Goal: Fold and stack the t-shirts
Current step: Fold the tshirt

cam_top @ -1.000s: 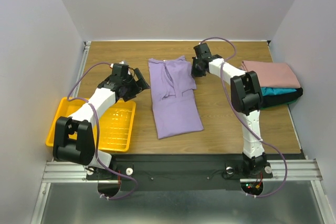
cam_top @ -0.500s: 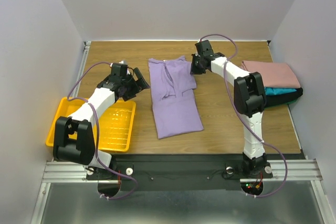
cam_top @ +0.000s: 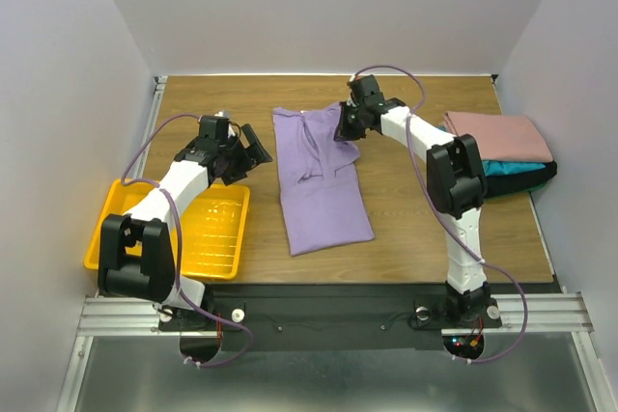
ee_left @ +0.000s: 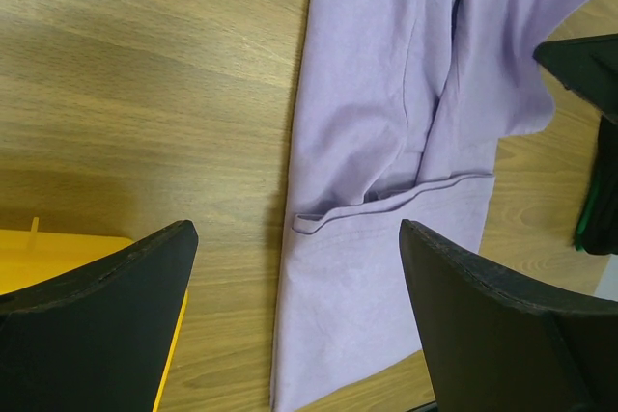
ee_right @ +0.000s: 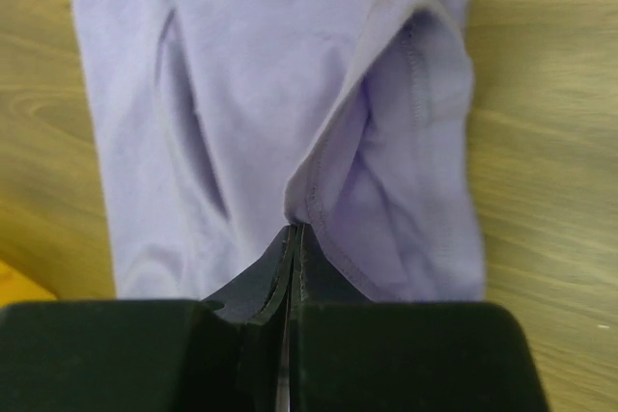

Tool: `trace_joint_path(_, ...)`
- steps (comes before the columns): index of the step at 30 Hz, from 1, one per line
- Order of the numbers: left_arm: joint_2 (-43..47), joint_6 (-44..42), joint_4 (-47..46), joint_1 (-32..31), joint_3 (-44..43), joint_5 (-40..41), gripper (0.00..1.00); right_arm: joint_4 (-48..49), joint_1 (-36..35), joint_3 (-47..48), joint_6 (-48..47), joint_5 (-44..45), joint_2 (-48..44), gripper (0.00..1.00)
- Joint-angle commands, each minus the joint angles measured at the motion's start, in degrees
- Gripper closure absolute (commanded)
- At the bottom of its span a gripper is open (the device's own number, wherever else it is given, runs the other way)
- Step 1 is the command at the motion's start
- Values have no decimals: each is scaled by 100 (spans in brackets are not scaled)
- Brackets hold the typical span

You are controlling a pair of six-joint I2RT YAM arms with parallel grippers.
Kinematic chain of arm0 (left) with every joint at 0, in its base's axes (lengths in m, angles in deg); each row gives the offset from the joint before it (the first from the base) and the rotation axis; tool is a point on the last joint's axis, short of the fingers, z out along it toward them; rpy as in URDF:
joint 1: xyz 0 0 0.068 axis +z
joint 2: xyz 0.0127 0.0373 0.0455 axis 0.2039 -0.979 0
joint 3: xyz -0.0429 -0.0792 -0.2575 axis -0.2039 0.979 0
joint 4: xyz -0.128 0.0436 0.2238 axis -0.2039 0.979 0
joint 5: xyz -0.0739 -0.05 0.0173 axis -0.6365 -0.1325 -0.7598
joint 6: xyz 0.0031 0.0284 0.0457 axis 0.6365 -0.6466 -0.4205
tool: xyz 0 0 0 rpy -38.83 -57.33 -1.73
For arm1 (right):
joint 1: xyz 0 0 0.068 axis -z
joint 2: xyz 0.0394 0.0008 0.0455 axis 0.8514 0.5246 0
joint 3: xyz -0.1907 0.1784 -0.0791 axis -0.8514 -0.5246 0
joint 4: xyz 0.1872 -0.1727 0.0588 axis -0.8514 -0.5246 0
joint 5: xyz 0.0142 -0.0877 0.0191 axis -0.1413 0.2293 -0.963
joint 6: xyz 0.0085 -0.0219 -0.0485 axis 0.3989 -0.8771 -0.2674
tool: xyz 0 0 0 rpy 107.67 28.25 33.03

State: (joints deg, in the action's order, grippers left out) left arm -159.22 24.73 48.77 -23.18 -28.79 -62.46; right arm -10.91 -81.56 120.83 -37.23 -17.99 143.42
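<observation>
While the left jaws gape empty, right jaws pinch the lavender t-shirt.

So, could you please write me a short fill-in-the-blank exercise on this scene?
The right gripper is shut on the lavender t-shirt, while the left gripper is ___.
Between the dusty-pink t-shirt and the black t-shirt lies a ___ one.
The yellow tray lies on the ___ arm's side.
Missing words: open; teal; left.
</observation>
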Motion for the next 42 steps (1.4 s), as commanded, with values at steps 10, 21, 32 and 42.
trace_joint_path(10,-25,-186,-188,87,12,-245,3,253,-712,804,838,70,382,99)
trace_joint_path(21,45,-292,-100,149,73,-254,3,253,-1090,1639,1278,193,997,100)
trace_joint_path(32,54,-283,-109,219,64,-315,3,262,-1503,2254,1243,-324,1349,53)
trace_joint_path(42,-165,-239,-407,210,-480,-684,2,244,-1398,1545,584,77,59,0)
